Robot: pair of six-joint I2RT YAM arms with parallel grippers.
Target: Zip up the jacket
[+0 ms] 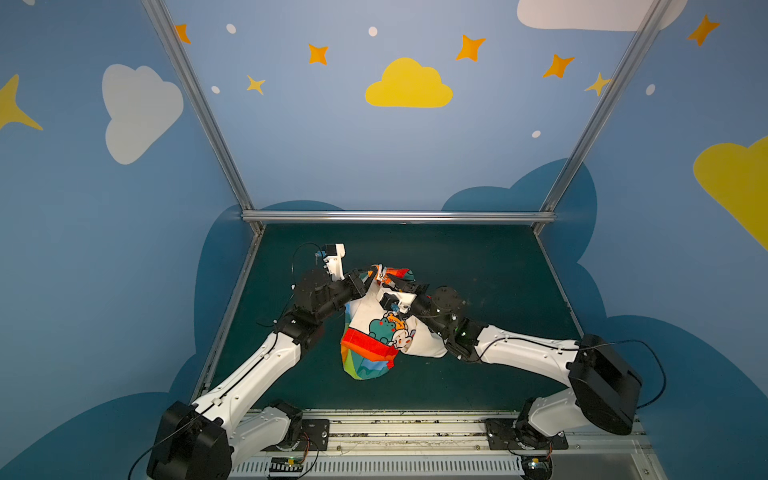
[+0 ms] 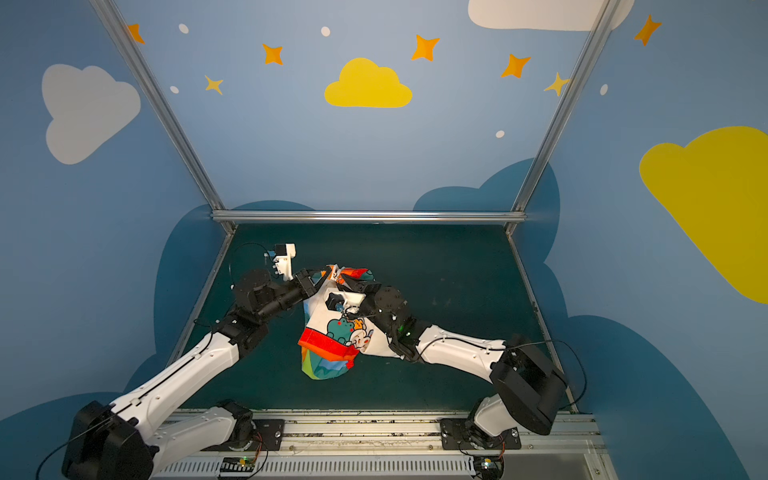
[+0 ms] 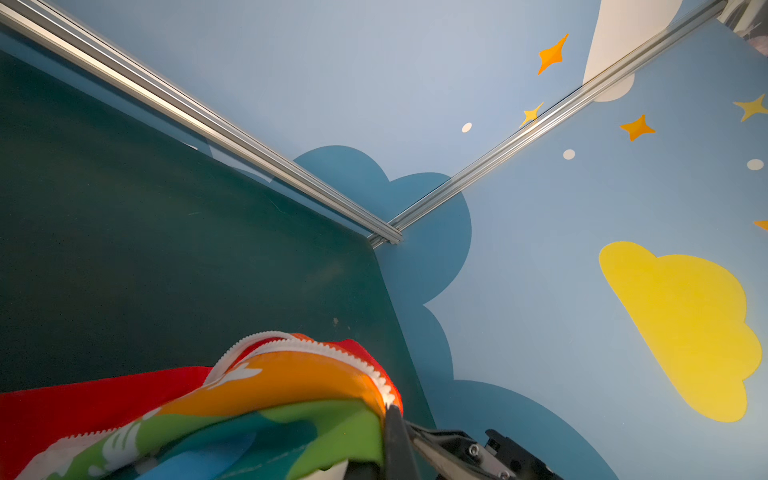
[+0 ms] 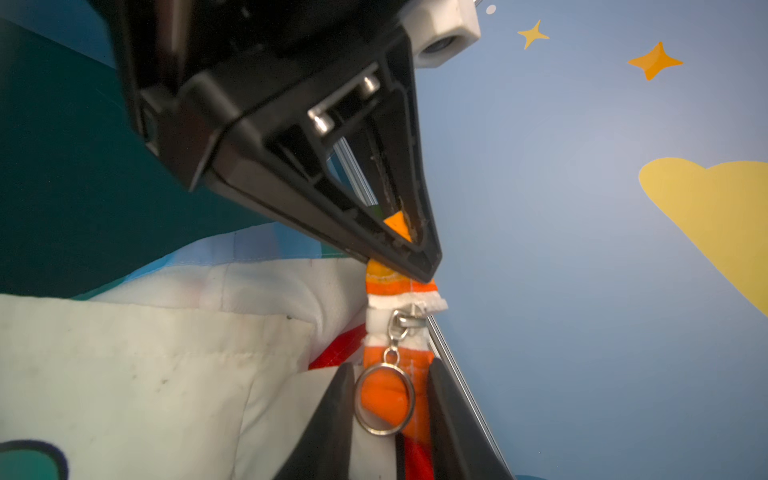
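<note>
Location of small rainbow-striped child's jacket (image 1: pixel 368 347): middle of dark green tabletop mat (image 1: pixel 478 270), between both arms, as seen in both top views. Lies crumpled, with near end resting on mat and far end raised toward both grippers.

Appearance from above:
- white lining printed with cartoon animals turned uppermost;
- red band across near part;
- rainbow-striped outer fabric showing below red band and again at far end.

Appearance in left wrist view: orange, green and blue stripes with white lettering, bordered by white zipper teeth (image 3: pixel 332 348); red fabric alongside.

Left gripper (image 1: pixel 376 276): jaws pressed together, pinching orange edge of jacket just above end of white zipper tape. Same pinch visible close up in right wrist view, at tip of left gripper (image 4: pixel 419 270).

Right gripper (image 4: pixel 390 368): jaws partly spread, one black finger (image 4: pixel 338 415) on each side of silver ring pull (image 4: pixel 383 432). Ring pull attached by small metal link to white zipper slider (image 4: pixel 401 322), hanging in front of orange fabric strip. Contact between fingers and ring: cannot tell. In a top view, right gripper (image 2: pixel 345 281) extended over jacket, tips close to those of left gripper.
</note>
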